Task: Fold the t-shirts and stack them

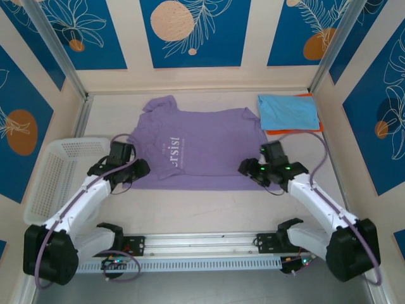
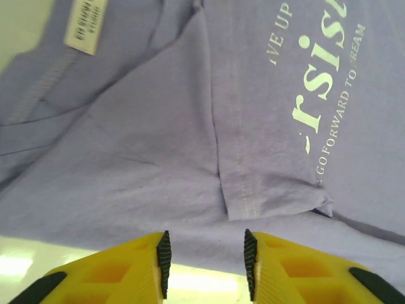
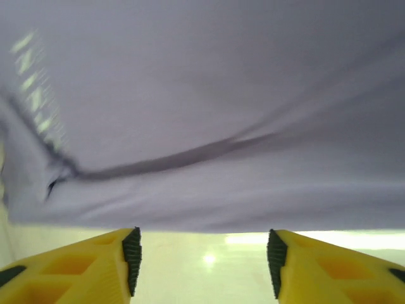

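The lavender-purple t-shirt [image 1: 196,149] lies spread flat mid-table, its white lettering [image 1: 172,154] near the left side. My left gripper [image 1: 142,170] stands open at the shirt's lower left edge. In the left wrist view the purple t-shirt [image 2: 158,145] has a sleeve folded over it [image 2: 266,158], and its hem reaches between the open left gripper [image 2: 204,244]. My right gripper [image 1: 243,168] is open at the lower right edge. In the right wrist view the hem of the purple t-shirt [image 3: 209,114] lies just ahead of the wide-open right gripper [image 3: 201,244]. A folded light blue t-shirt [image 1: 288,111] rests on an orange t-shirt [image 1: 294,131] at the back right.
A white mesh basket [image 1: 60,171] sits at the table's left side beside the left arm. Walls close in the table at the back and sides. Bare tabletop [image 1: 202,209] runs between the shirt's near hem and the arm bases.
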Controlling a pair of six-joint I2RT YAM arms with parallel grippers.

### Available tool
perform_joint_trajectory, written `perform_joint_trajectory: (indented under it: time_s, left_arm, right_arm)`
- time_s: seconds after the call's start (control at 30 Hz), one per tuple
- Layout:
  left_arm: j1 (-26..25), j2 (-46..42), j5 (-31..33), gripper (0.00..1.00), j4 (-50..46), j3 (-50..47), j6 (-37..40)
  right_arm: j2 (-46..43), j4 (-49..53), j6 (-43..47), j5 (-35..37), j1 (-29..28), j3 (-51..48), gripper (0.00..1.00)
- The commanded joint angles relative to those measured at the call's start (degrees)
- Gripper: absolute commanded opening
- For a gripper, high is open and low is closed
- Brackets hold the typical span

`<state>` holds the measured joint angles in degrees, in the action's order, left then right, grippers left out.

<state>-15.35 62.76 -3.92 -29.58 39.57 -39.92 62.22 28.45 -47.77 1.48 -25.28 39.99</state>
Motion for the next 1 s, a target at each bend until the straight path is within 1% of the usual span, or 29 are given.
perform_joint_trajectory:
  time_s: [0.0,0.03,0.1,0.17,0.23,0.27,0.43,0.53,0.63,0.83,0.97]
  left_arm:
    - [-0.5,5.4,-1.8,0.30,3.4,-0.5,-0.3]
    - [-0.6,7.4,-1.5,0.29,5.2,-1.2,-0.6]
    - [-0.5,11.9,0.0,0.25,7.3,-1.3,-0.7]
    - [-0.1,16.6,0.3,0.20,7.9,-0.3,0.8]
    - [0.8,19.7,1.7,0.13,8.1,0.2,1.3]
    - [1.1,20.0,1.9,0.12,8.8,-0.2,1.4]
    - [2.1,19.0,5.6,0.12,9.5,-2.5,0.8]
    - [2.9,18.6,5.5,0.12,10.7,-4.6,-0.1]
    - [4.2,18.3,4.5,0.10,10.8,-5.6,-0.6]
    - [5.5,16.4,3.5,0.10,11.6,-6.9,-1.4]
    - [6.1,15.9,2.5,0.10,12.0,-7.5,-1.8]
  right_arm:
    - [8.3,-5.1,2.8,7.6,-12.4,7.7,0.44]
    - [13.0,-4.1,4.0,9.4,-16.0,11.6,0.40]
    - [22.1,-1.3,6.1,11.4,-21.0,20.2,0.32]
    - [30.9,1.7,8.2,13.1,-25.2,28.9,0.28]
    - [38.8,4.1,10.1,15.1,-28.5,37.4,0.27]
    - [41.9,4.5,10.7,15.5,-29.4,40.3,0.27]
    - [56.0,7.5,12.4,11.6,-31.3,56.3,0.28]
    - [61.6,9.7,13.5,10.3,-32.1,63.4,0.30]
    - [65.7,11.7,13.6,10.4,-32.6,68.1,0.31]
    - [68.9,12.3,13.7,11.6,-32.7,70.1,0.33]
    - [69.1,11.3,14.2,11.5,-33.3,69.6,0.36]
